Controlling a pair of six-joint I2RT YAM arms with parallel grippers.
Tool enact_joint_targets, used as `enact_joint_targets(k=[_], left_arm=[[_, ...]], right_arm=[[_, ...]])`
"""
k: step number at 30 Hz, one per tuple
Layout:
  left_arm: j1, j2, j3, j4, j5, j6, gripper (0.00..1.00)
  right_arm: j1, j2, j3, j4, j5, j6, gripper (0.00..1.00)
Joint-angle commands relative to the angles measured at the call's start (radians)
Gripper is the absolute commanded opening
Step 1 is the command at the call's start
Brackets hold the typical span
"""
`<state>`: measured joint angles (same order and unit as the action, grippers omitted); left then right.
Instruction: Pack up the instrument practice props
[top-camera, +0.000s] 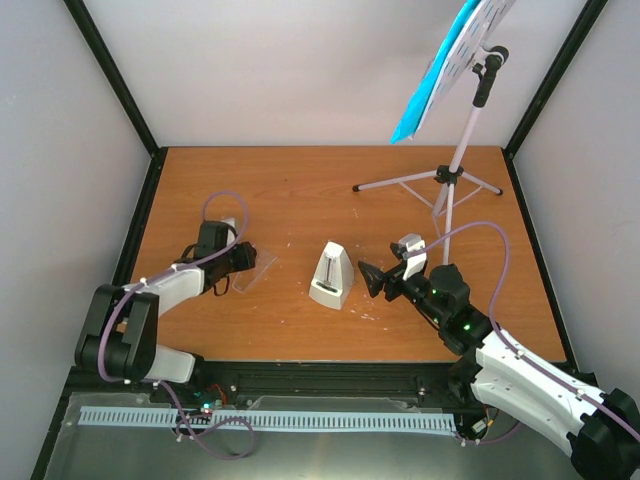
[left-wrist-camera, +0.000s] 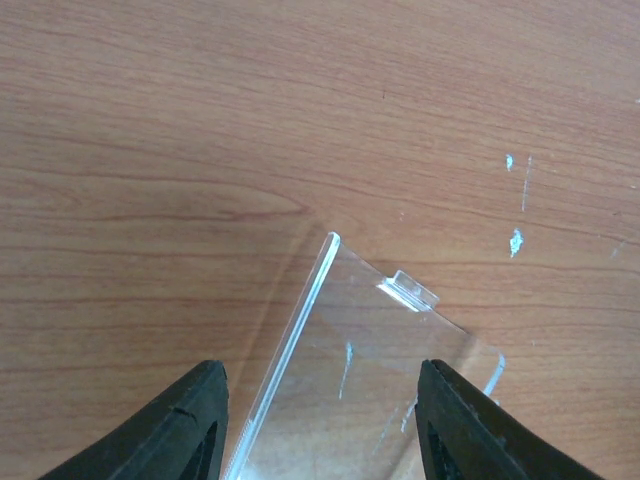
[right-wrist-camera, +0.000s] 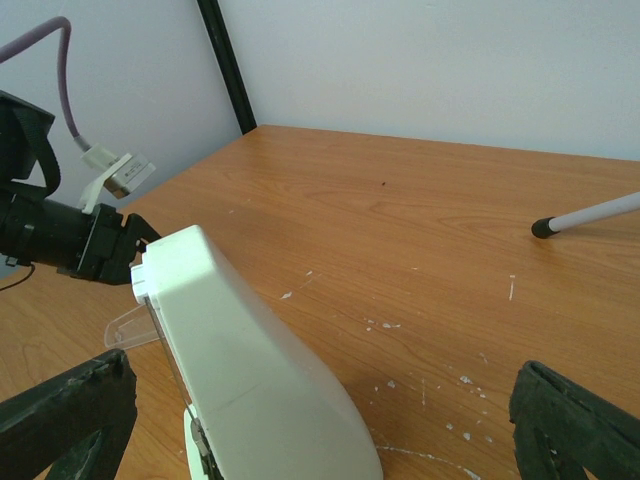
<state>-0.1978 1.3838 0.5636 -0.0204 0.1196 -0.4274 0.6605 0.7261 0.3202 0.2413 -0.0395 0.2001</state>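
The white pyramid-shaped metronome (top-camera: 332, 275) stands upright mid-table, with its clear cover (top-camera: 255, 270) off and lying flat to its left. My left gripper (top-camera: 246, 258) is open at the cover. In the left wrist view the cover (left-wrist-camera: 370, 360) lies between the spread fingers (left-wrist-camera: 190, 430), untouched. My right gripper (top-camera: 372, 280) is open just right of the metronome. In the right wrist view the metronome (right-wrist-camera: 250, 370) fills the lower left between the wide jaws. The white music stand (top-camera: 462, 140) stands at the back right and carries blue and white pages (top-camera: 440, 75).
The stand's tripod legs (top-camera: 430, 182) spread over the back right of the wooden table (top-camera: 300, 190). One leg tip (right-wrist-camera: 545, 227) shows in the right wrist view. Black frame posts and white walls enclose the table. The left arm (right-wrist-camera: 60, 240) is left of the metronome.
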Motion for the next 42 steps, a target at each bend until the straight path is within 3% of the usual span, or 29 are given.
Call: enact_joint_targets(k=[1, 6, 13, 18, 28, 36, 42], left_arm=[[0.004, 0.052, 0.064, -0.014, -0.038, 0.005, 0.53], [0.005, 0.111, 0.104, -0.036, -0.074, -0.001, 0.51], [0.005, 0.164, 0.123, -0.034, -0.059, 0.010, 0.36], [0.005, 0.189, 0.129, -0.034, -0.065, 0.008, 0.32], [0.005, 0.148, 0.118, -0.066, -0.041, -0.018, 0.00], [0.005, -0.141, 0.050, -0.178, 0.371, -0.212, 0.00], [0.009, -0.215, 0.092, -0.383, 0.703, -0.334, 0.00]], right_arm=[[-0.007, -0.002, 0.014, 0.003, -0.009, 0.007, 1.00], [-0.007, -0.003, 0.011, 0.003, -0.006, 0.004, 1.00], [-0.007, 0.005, 0.005, 0.010, 0.004, -0.001, 1.00], [-0.007, 0.006, 0.005, 0.008, 0.002, -0.002, 1.00], [-0.008, 0.004, 0.015, 0.001, -0.018, -0.018, 1.00], [0.006, 0.045, 0.124, 0.045, -0.188, -0.064, 1.00], [0.204, 0.114, 0.208, 0.071, -0.023, -0.298, 1.00]])
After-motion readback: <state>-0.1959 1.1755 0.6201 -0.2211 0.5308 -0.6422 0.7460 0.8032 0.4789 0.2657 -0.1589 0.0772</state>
